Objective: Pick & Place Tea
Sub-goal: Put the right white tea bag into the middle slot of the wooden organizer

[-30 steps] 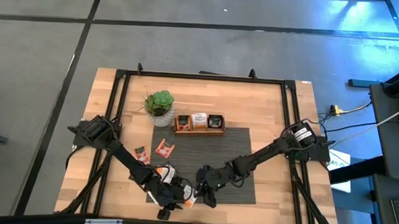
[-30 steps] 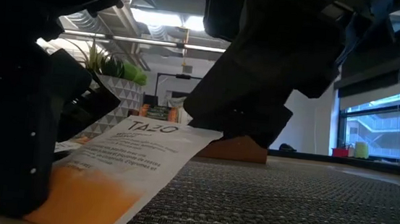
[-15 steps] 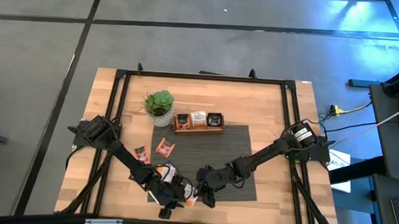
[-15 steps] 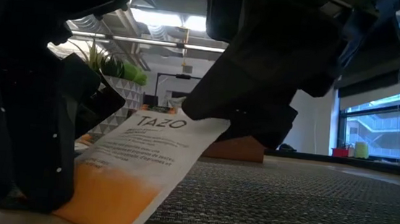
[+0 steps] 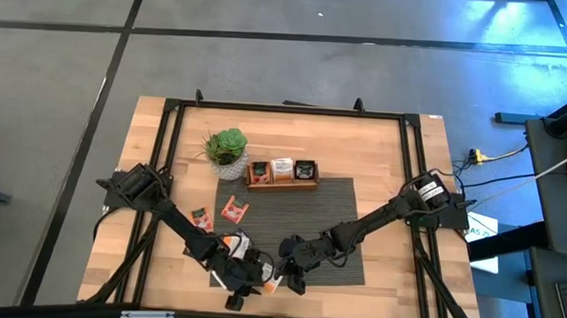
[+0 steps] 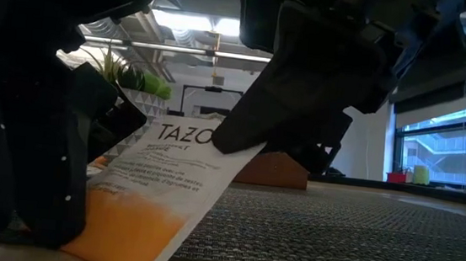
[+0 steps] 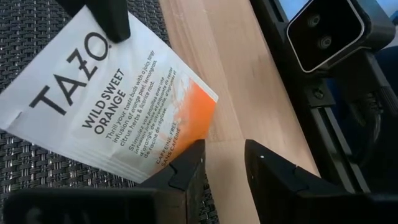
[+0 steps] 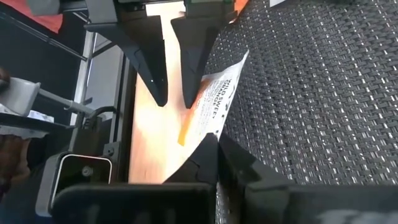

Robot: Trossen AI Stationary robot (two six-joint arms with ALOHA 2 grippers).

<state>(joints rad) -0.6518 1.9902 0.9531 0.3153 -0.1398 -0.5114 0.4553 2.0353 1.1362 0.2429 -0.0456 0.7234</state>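
A white tea sachet [image 7: 112,99] with an orange end and "Wild Sweet Orange" print stands tilted at the near edge of the dark woven mat [image 5: 305,222]. Its orange end [image 6: 123,226] is down at the bare wood just past the mat's near edge and its white end is raised. My right gripper [image 8: 217,140] is shut on the white end. My left gripper [image 7: 224,155] stands open just beside the orange end, with nothing between its fingers. Two orange-red sachets [image 5: 233,210] [image 5: 201,218] lie flat at the mat's left edge. The wooden tray [image 5: 282,183] holds more sachets. My right gripper pinches the sachet's white top edge [image 7: 93,38] between its two fingers, coming slanting down from the table's right. The white end is lifted; the orange end stays low. My left gripper's one finger [image 7: 186,165] stands at the orange corner; whether they touch I cannot tell.
A small green potted plant [image 5: 226,149] stands left of the tray at the mat's far left corner. The black frame rails [image 5: 163,173] run along the table's sides. The low camera [image 7: 323,31] sits at the near edge. Bare wood [image 5: 380,154] lies to the far right.
My right gripper has shut on the sachet's white end; in the low view its finger now covers the end of the printed name. The white end has risen and the sachet stands steeper, while its orange end has stayed low.
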